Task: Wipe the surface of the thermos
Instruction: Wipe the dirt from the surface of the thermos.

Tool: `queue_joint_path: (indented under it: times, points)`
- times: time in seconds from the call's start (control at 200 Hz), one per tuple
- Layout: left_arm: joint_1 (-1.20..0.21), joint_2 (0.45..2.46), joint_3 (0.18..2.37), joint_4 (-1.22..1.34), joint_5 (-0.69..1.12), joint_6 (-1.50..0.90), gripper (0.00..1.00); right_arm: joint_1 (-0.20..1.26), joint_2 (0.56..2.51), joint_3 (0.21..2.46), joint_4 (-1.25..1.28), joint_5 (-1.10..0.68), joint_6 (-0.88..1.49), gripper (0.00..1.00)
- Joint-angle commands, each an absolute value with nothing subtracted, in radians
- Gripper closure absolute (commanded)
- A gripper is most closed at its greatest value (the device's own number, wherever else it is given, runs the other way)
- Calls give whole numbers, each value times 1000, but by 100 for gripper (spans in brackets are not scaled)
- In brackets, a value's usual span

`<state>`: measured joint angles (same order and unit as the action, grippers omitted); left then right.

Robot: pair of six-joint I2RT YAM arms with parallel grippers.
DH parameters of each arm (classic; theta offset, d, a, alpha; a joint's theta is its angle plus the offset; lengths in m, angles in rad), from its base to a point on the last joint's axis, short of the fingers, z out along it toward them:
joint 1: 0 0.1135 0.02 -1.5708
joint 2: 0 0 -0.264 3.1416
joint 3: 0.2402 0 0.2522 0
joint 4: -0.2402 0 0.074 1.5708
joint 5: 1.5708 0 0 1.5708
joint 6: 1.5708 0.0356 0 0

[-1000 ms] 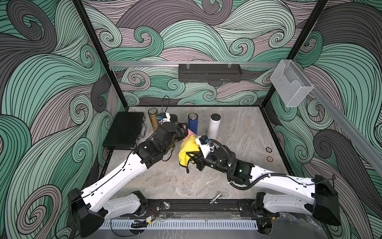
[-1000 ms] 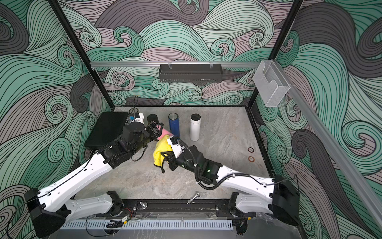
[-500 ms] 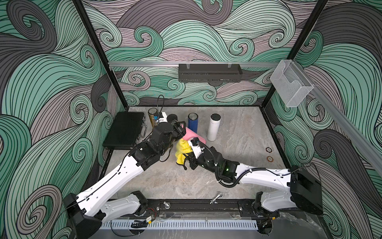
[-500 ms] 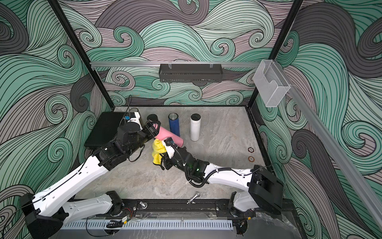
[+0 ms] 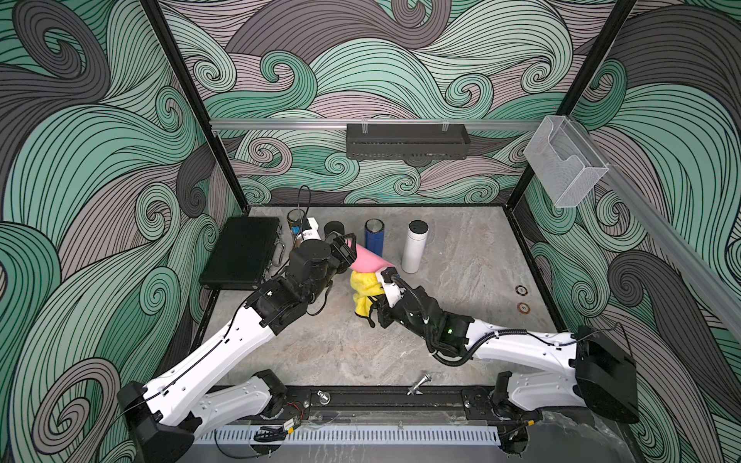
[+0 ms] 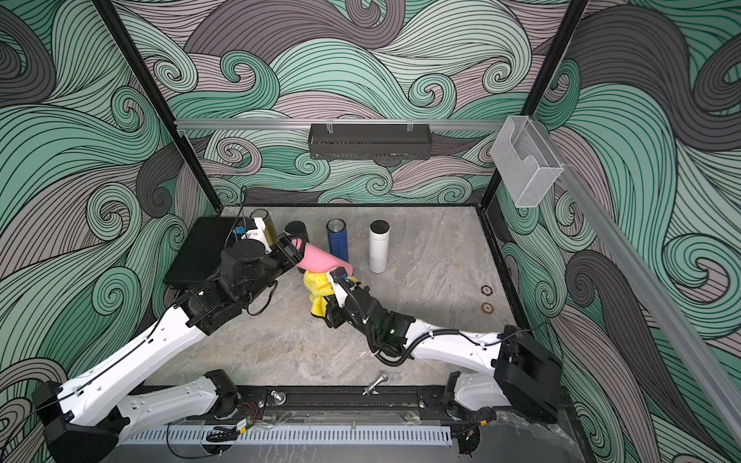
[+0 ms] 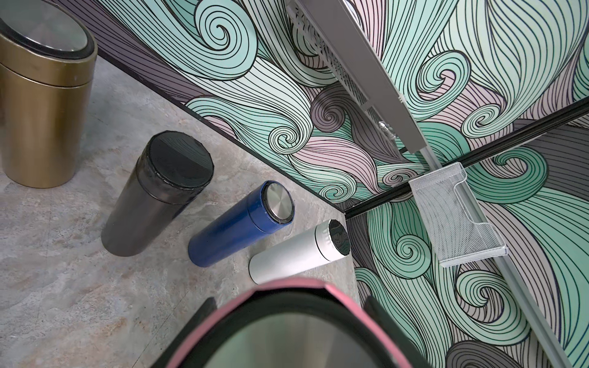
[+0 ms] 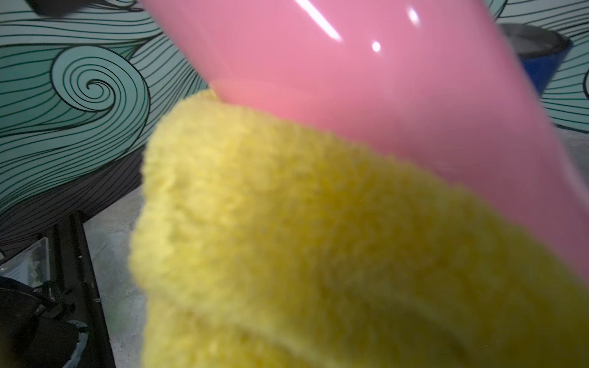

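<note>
Comparing with half a second ago: the right gripper (image 5: pixel 372 304) and its yellow cloth (image 5: pixel 363 290) have slid away from the left gripper (image 5: pixel 345 250), back towards the free end of the pink thermos (image 5: pixel 371 261), close to where they were a second ago. Less of the pink body shows now than it did then. The left arm has hardly shifted. The thermos is held off the worktop (image 5: pixel 461 260), just in front of the upright blue thermos (image 5: pixel 373 236) and beside the foot of the white thermos (image 5: pixel 415 246). Its long axis lies tilted. The lid end sits in the left fingers at the back. The base points to the robot's right and slightly forward. How steeply it slopes cannot be told. Left fingers are clamped on the lid end; the left wrist view shows the pink rim (image 7: pixel 334 290) between them. Right fingers are closed on a bunched fold of the cloth, mostly hidden by it. In the right wrist view the cloth (image 8: pixel 287 239) presses against the near side of the pink wall (image 8: pixel 350 63).
</note>
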<state>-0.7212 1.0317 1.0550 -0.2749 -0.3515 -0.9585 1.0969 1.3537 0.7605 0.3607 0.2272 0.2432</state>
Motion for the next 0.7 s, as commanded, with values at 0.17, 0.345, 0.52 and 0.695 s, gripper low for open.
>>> queue_joint_path:
  times: [0.17, 0.345, 0.52, 0.695]
  points:
    - [-715, 1024, 1063, -213, -324, -927, 100, 1075, 1439, 846, 405, 233, 227, 100]
    - [-702, 1019, 1078, -225, -325, -821, 100, 1049, 1312, 749, 259, 248, 278, 100]
    - [-690, 1028, 1087, -247, -279, -672, 100, 1000, 1126, 764, -39, 152, 270, 100]
    - [-683, 1023, 1083, -228, -119, -469, 100, 808, 947, 867, -261, -128, 316, 100]
